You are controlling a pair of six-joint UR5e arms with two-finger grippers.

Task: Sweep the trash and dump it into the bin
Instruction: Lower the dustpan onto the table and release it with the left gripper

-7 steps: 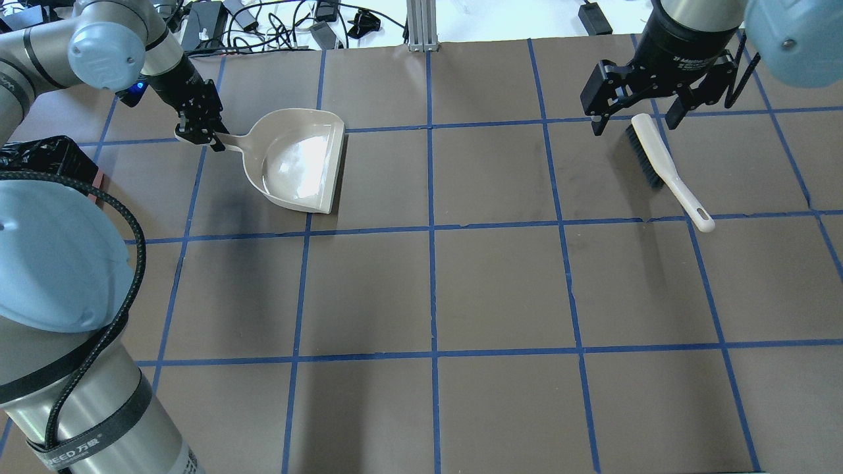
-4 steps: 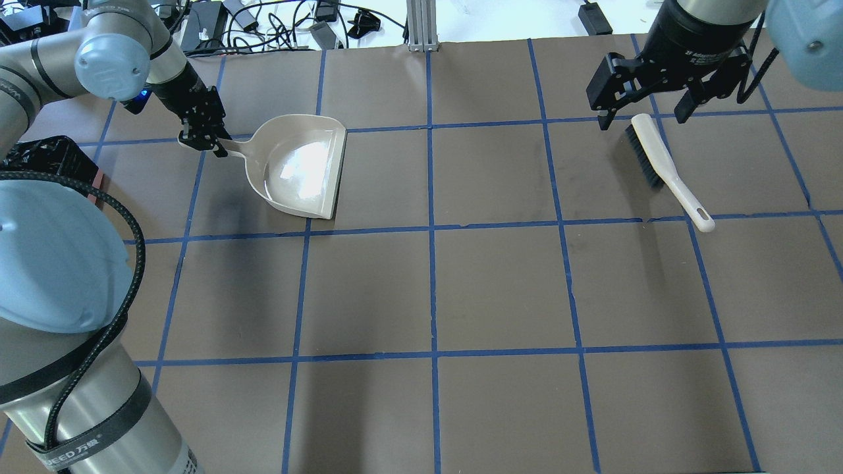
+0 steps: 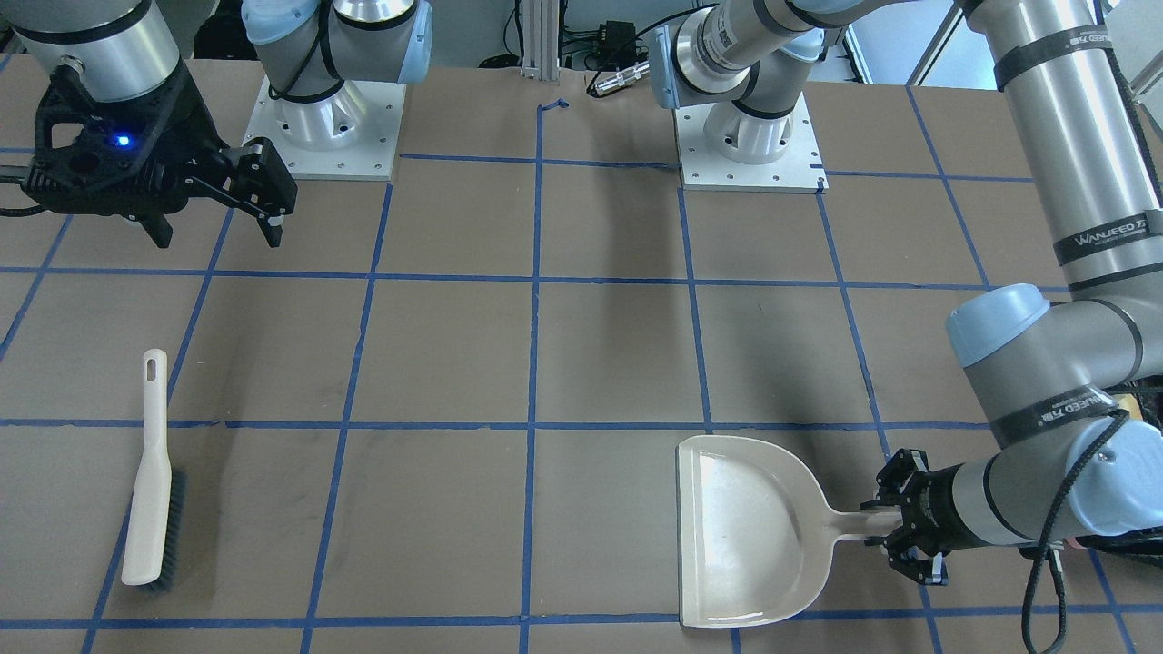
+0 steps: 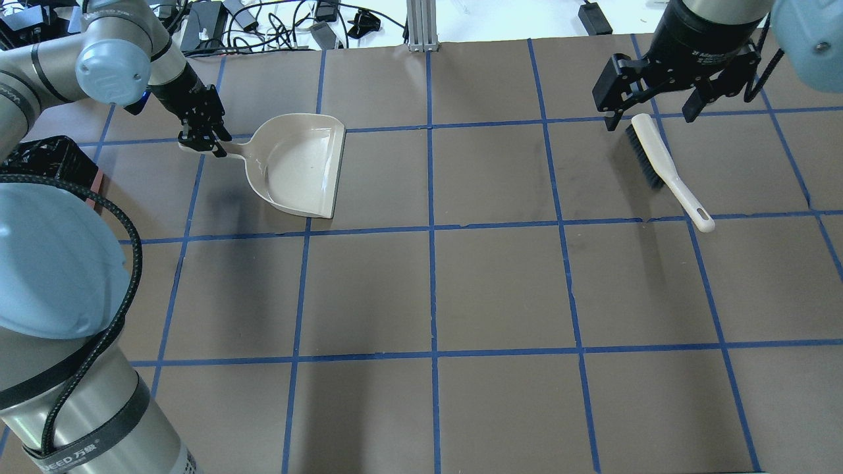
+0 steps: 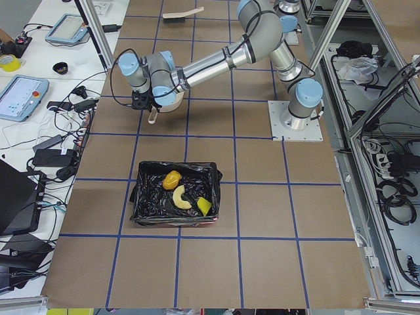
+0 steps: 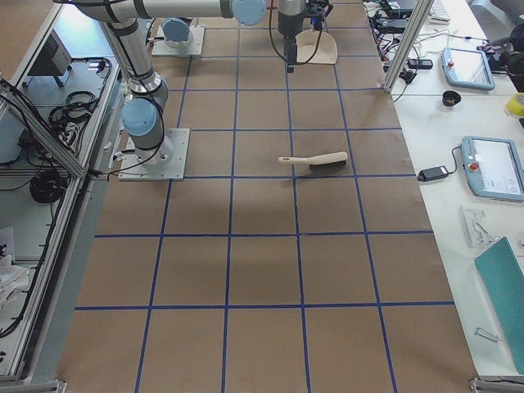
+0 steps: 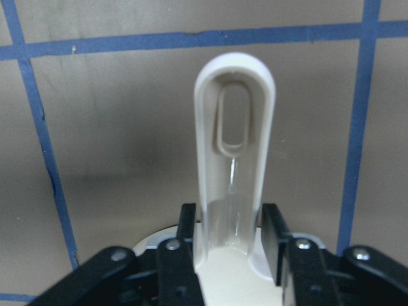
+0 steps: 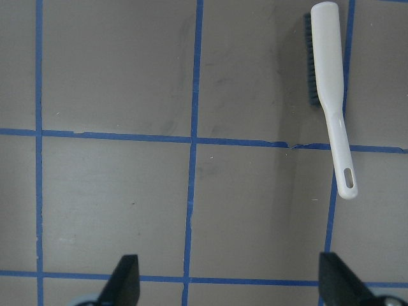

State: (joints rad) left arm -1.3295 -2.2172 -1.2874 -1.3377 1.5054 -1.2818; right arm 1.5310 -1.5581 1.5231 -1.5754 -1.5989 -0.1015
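My left gripper (image 4: 201, 141) is starting to open around the handle (image 7: 234, 127) of the beige dustpan (image 4: 299, 168), which is empty and sits low over the table at the far left; it also shows in the front view (image 3: 745, 531). The trash lies inside the bin (image 5: 143, 197), a black-lined container: the roll (image 5: 172, 178), the croissant (image 5: 178, 198) and the sponge (image 5: 204, 207). My right gripper (image 4: 649, 120) is open and empty, held above the head end of the white brush (image 4: 658, 161), which lies flat on the table.
The bin's black bag (image 4: 39, 158) shows at the left edge of the overhead view, behind my left arm. Cables and power bricks (image 4: 263, 26) lie beyond the table's far edge. The brush also shows in the right wrist view (image 8: 328, 83).
The right gripper has moved up and away from the brush, still open. The left gripper has begun to open around the handle; the dustpan has shifted slightly and the glare in it is gone.
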